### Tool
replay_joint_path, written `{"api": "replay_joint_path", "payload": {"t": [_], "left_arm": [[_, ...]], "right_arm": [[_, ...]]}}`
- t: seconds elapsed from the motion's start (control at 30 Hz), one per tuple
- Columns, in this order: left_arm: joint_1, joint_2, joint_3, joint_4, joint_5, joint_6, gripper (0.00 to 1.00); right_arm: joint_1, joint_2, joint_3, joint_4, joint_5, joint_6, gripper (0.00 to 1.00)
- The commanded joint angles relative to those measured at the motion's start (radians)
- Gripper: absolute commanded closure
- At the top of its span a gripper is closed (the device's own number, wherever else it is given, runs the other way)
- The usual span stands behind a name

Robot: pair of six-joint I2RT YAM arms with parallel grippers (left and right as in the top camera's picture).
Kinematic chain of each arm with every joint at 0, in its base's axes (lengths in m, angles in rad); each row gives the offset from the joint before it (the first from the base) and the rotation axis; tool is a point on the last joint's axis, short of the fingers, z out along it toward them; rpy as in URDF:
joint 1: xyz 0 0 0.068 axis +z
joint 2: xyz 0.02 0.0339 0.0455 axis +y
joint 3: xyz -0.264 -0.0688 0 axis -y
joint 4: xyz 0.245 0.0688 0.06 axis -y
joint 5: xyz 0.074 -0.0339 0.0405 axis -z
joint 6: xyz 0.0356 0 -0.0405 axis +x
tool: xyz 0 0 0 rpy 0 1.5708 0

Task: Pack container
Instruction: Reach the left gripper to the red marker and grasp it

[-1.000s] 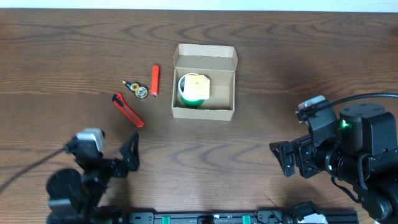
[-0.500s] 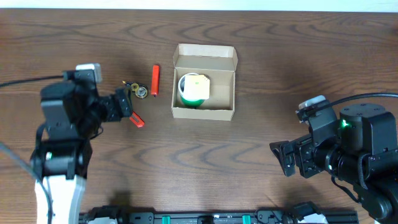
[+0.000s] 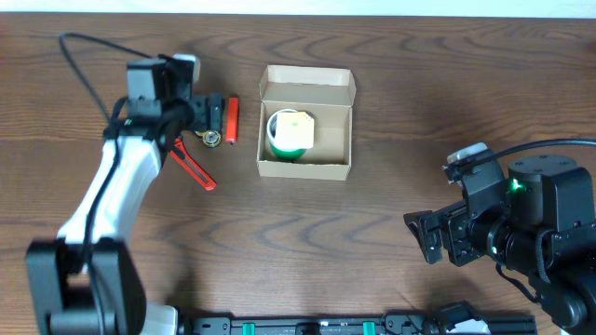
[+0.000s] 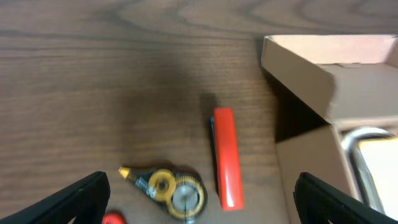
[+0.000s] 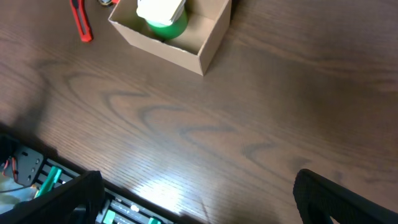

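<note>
The tan cardboard container [image 3: 304, 168] stands open at the table's centre, with a green and white roll [image 3: 290, 133] inside. Left of it lie a red stick [image 3: 232, 121], a black and yellow correction tape [image 3: 209, 137] and a red cutter [image 3: 193, 166]. My left gripper [image 3: 212, 113] is open and empty, hovering over the correction tape [image 4: 168, 190] and the red stick [image 4: 226, 157], next to the container's left wall [image 4: 298, 68]. My right gripper [image 3: 430, 237] is open and empty at the front right, far from the container [image 5: 168, 46].
The red cutter's tip shows at the bottom of the left wrist view [image 4: 112, 218]. A black rail with green parts [image 5: 56, 180] runs along the table's front edge. The left arm's cable [image 3: 88, 56] loops over the far left of the table.
My left arm has swung from the front left corner up to the small items left of the container. The right arm and all objects have not moved.
</note>
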Motion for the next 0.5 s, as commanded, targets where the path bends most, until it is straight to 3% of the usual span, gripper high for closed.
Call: {"api": "replay_joint_path", "payload": {"t": [0.0,0.13,0.47], "left_arm": [[-0.014,0.11,0.101,0.011,-0.028,0.026,0.05],[-0.039,0.214,0.164,0.01,-0.117,0.045,0.05],[-0.106,0.3,0.171,-0.032,-0.161,0.062,0.0]], "right_arm": [[-0.005,0.001,-0.001,-0.001,0.009,-0.019,0.01],[-0.005,0.001,-0.001,-0.001,0.009,-0.019,0.01],[-0.005,0.001,-0.001,-0.001,0.009,-0.019,0.01]]}}
